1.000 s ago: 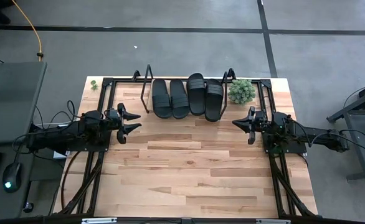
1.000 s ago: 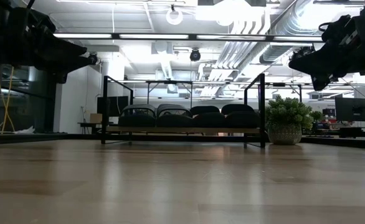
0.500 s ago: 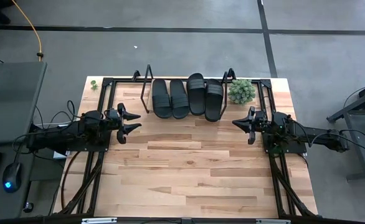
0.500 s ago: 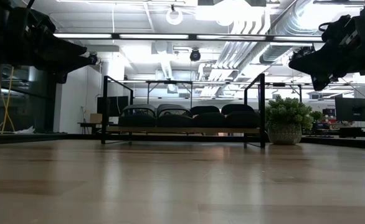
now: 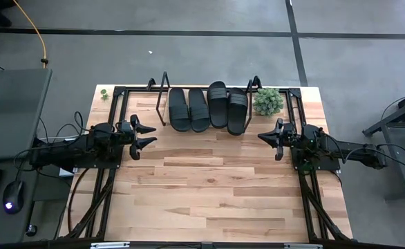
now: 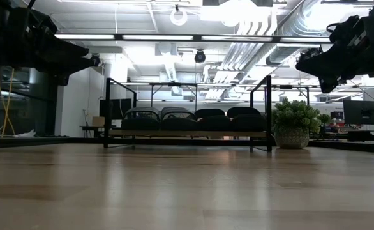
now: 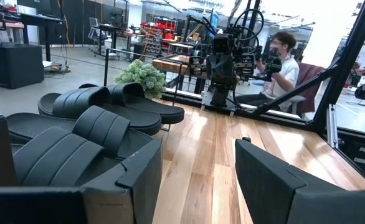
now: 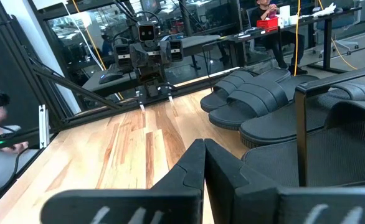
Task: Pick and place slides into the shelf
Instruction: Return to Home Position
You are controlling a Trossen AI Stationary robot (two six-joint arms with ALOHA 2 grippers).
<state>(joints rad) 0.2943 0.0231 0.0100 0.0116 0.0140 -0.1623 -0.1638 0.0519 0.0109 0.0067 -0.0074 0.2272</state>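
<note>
High: 4 slides (image 5: 208, 108) side by side on shelf (image 5: 162, 102) at far edge of tabletop (image 5: 209, 187), plant (image 5: 267, 101) just right of it. L pincer (image 5: 147, 137) open at left side, R pincer (image 5: 263, 137) closed at right side, both empty, apart from shelf.
Low: slides in a row on shelf board, both arms above tabletop.
L wrist: fingers (image 7: 276, 180) spread, nothing betw.
R wrist: fingers (image 8: 189, 168) pressed together.

Robotics lab, open-plan: exposed ceiling ducts (image 6: 318, 22), grey floor (image 5: 189, 62), side desk (image 5: 12, 104) with mouse (image 5: 9, 205), monitors (image 6: 113, 107), glass partitions (image 8: 76, 37), seated person (image 7: 286, 59); left arm (image 5: 78, 151) and right arm (image 5: 334, 151) mounted on wooden surface (image 5: 209, 187)
</note>
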